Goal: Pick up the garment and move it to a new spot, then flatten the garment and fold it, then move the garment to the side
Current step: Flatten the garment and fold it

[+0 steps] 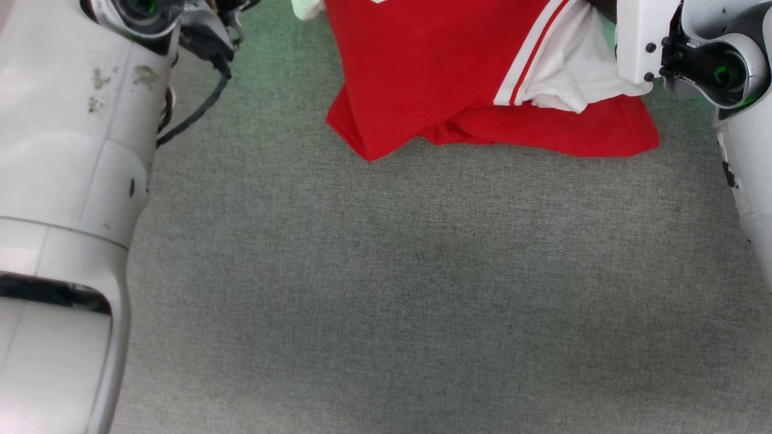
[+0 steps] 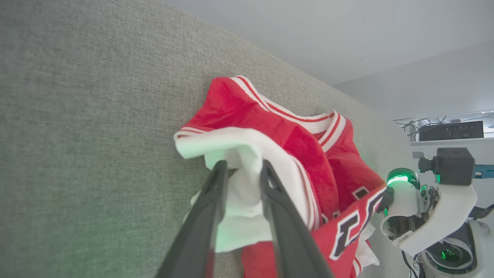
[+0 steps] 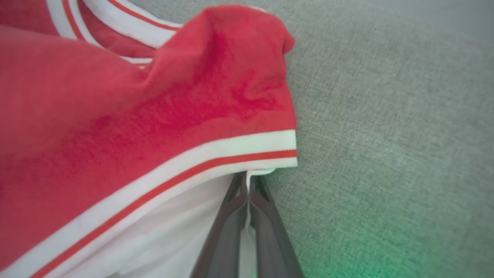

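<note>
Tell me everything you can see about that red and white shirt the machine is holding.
The garment is a bright red T-shirt of soft knit cloth, with white sleeves, striped white-and-red trim at the collar, and dark, white-edged lettering. It is crumpled, its lower folds resting on the grey fabric surface. The left gripper pinches one white sleeve; the right gripper clamps the other sleeve's edge.

place: lab | cues: wall shelf, cables, black electronics box

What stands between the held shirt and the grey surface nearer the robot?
Nothing visible. The left pincer and right pincer each grip the garment by a white sleeve, and that grey surface holds no obstacle.
</note>
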Motion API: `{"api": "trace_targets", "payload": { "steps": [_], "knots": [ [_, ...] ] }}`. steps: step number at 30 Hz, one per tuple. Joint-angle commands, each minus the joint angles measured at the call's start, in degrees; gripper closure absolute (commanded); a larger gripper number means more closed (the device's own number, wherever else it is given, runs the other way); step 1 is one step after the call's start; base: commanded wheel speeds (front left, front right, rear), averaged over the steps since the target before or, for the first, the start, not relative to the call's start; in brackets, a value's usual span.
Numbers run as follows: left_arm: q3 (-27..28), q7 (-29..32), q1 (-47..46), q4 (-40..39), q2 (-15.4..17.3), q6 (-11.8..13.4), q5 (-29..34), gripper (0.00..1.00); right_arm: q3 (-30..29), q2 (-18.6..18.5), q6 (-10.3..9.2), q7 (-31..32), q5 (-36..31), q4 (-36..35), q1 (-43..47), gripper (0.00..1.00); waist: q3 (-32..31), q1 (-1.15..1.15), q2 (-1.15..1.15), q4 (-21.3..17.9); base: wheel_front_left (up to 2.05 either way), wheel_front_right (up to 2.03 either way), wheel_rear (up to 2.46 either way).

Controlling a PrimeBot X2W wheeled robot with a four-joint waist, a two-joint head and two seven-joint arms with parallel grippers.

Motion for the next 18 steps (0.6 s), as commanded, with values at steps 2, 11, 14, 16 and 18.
{"api": "trace_targets", "payload": {
  "steps": [2, 11, 14, 16, 18],
  "knots": [
    [-0.18, -0.65, -0.24, -0.26, 0.61, -0.16, -0.30, 1.00, 1.35, -1.45, -0.90, 1.39, -0.45, 5.07, 5.46, 1.00, -0.12, 0.00, 0.00, 0.02, 0.00, 0.00, 0.00],
    [-1.44, -8.89, 1.33, -5.63, 2.91, -0.17, -0.76, 1.00, -1.68, -3.22, -0.86, -7.05, 0.45, 2.21, 2.72, 1.00, -2.78, 0.00, 0.00, -0.41, 0.00, 0.00, 0.00],
    [-2.30, -13.74, 2.01, -8.26, 4.06, -0.17, -0.25, 1.00, -3.23, -3.71, -0.55, -11.91, 0.93, 0.19, 1.56, 1.00, -4.85, 0.00, 0.00, -0.97, 0.00, 0.00, 0.00],
    [-2.80, -16.34, 2.63, -9.38, 4.73, -0.17, -0.41, 1.00, -4.07, -5.10, -0.55, -14.12, 0.61, -0.36, 1.01, 1.00, -6.35, 0.00, 0.00, -1.31, 0.00, 0.00, 0.00],
    [-3.22, -18.34, 2.77, -10.66, 4.99, -0.17, -1.01, 1.00, -5.02, -6.29, -0.55, -16.02, 0.29, -0.74, 0.25, 1.00, -7.80, 0.00, 0.00, -1.70, 0.00, 0.00, 0.00]
  ]
}}
